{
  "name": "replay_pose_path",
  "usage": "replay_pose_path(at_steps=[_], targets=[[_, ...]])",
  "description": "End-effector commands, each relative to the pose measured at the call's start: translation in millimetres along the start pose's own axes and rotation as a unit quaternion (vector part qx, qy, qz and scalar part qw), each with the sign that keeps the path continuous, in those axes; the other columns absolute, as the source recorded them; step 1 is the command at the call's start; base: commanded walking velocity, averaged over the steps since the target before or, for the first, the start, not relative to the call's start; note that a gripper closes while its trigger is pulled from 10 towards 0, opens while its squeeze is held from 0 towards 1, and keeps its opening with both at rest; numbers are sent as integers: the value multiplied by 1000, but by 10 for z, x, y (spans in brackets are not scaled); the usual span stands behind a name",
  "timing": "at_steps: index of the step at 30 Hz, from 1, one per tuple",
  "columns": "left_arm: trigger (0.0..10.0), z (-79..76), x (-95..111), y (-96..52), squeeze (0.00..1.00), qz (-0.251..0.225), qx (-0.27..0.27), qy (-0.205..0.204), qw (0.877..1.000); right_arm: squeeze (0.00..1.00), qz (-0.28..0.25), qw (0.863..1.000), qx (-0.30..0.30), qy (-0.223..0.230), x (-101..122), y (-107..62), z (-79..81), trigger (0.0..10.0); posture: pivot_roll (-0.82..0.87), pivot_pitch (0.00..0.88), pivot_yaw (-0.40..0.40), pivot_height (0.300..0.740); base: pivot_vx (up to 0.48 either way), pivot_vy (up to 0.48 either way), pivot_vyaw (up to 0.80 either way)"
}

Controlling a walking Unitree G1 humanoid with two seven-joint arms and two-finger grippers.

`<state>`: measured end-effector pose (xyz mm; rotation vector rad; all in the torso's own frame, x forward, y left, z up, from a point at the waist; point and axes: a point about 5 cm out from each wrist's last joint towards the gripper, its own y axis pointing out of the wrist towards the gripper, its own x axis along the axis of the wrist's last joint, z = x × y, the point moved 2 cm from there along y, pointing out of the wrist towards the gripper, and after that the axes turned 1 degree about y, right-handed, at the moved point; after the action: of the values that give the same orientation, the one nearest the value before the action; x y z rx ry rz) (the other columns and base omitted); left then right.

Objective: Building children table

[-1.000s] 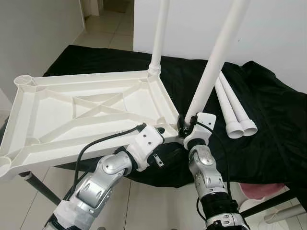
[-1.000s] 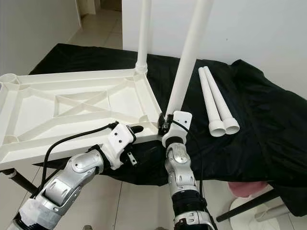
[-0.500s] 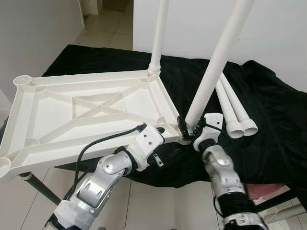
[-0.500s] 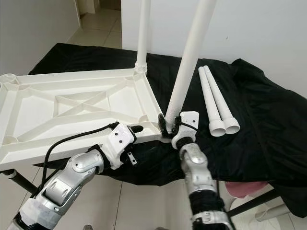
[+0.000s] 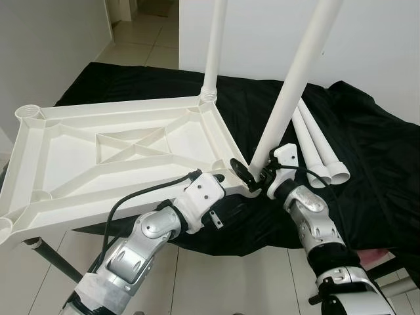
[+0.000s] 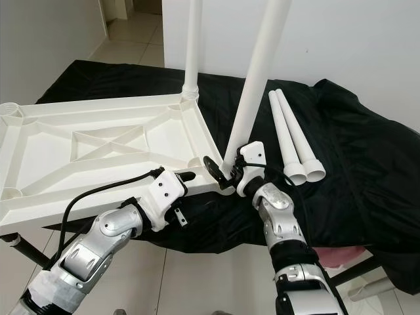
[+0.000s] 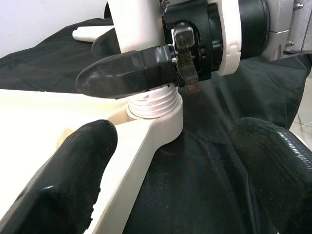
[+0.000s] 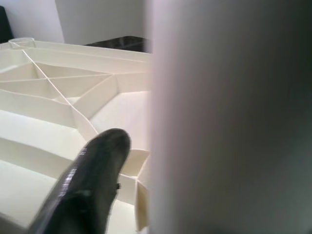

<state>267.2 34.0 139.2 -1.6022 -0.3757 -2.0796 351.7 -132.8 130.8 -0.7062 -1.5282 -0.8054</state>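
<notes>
At near corner of upturned tabletop [image 5: 125, 154], right gripper [image 5: 252, 172] is open around second leg [image 5: 289, 98] above socket. Left gripper [image 7: 175, 175], fingers apart, straddles tabletop edge. Step: screwing leg in. Next needs more twisting; spare legs [image 5: 318, 147] at 2 o'clock.

Four legs [image 5: 298, 72] (two loose), one tabletop [image 5: 118, 154]
</notes>
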Motion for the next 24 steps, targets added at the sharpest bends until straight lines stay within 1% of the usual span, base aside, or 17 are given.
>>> replay_pose_path(at_steps=[1,7,13,14,15,16,19,20,22,24], targets=[[10000,-41,21,27,0,-1,-25,-3,1000,0,13,1000,8,-4,-51,-16,-21,0,30,0,-66,740,0,0,0],[10000,-24,23,22,0,0,-16,1,1000,0,26,1000,3,4,-116,-57,-75,0,35,0,-71,740,0,0,0],[10000,-4,15,23,0,5,4,18,1000,0,28,999,-27,17,-170,-117,-116,0,35,0,-72,740,0,0,0],[10000,-7,11,24,0,6,2,19,1000,0,25,999,-37,24,-176,-118,-115,4431,33,0,-71,740,0,0,0],[10000,-7,11,24,0,6,2,19,1000,0,25,999,-37,24,-176,-118,-115,4431,33,0,-71,740,0,0,0],[10000,-19,4,26,0,6,-5,11,1000,0,28,998,-54,26,-188,-117,-120,10000,31,0,-71,740,0,0,0],[10000,-19,4,26,0,6,-5,11,1000,0,28,998,-54,26,-188,-117,-120,10000,31,0,-71,740,0,0,0],[10000,-29,0,27,0,7,-9,7,1000,0,28,997,-68,28,-194,-113,-120,10000,28,0,-71,740,0,0,0],[10000,-29,1,36,0,5,-6,8,1000,0,29,991,-126,39,-204,-104,-132,10000,23,0,-70,740,0,0,0],[10000,-29,1,36,0,5,-6,8,1000,0,29,991,-126,39,-204,-104,-132,10000,23,0,-70,740,0,0,0]])
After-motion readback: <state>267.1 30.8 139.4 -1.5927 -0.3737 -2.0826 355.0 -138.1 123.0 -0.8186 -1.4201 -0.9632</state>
